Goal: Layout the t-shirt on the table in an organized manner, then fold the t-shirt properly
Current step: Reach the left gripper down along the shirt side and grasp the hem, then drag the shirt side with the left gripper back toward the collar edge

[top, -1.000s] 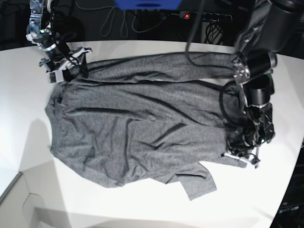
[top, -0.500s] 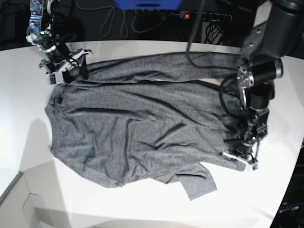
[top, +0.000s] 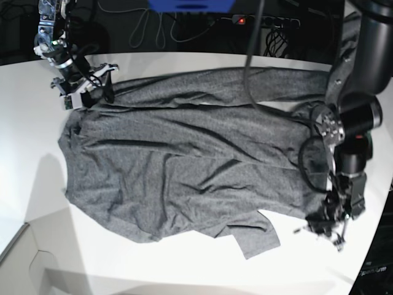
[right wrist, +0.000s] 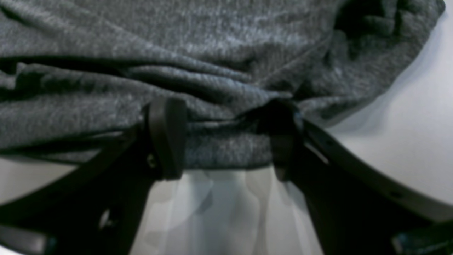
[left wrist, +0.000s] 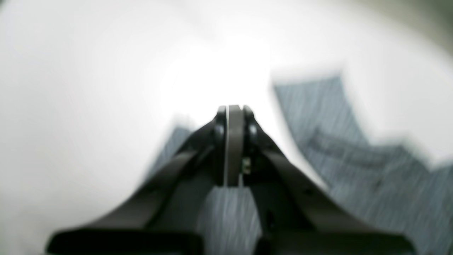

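Note:
The dark grey t-shirt (top: 184, 160) lies spread and wrinkled across the white table (top: 184, 270), one long sleeve stretched along the far side. My right gripper (top: 86, 93) is at the shirt's far left corner. In the right wrist view it (right wrist: 224, 141) stands open, its fingers (right wrist: 166, 138) astride a folded edge of the t-shirt (right wrist: 212, 71). My left gripper (top: 320, 231) hovers at the near right, just beyond the shirt's edge. In the blurred left wrist view it (left wrist: 233, 109) is shut with nothing visible between the pads, its tip over bare table (left wrist: 88, 88) and t-shirt (left wrist: 371, 170) fabric below and to the right.
Behind the table's far edge lie black cables, a power strip with a red light (top: 242, 20) and a blue object (top: 190, 5). The table's curved edge (top: 376, 246) runs close to my left gripper. A pale panel (top: 24, 264) sits at the near left corner.
My left arm has swung from the shirt's right edge toward the near right of the table, its gripper still shut. The right arm has hardly moved.

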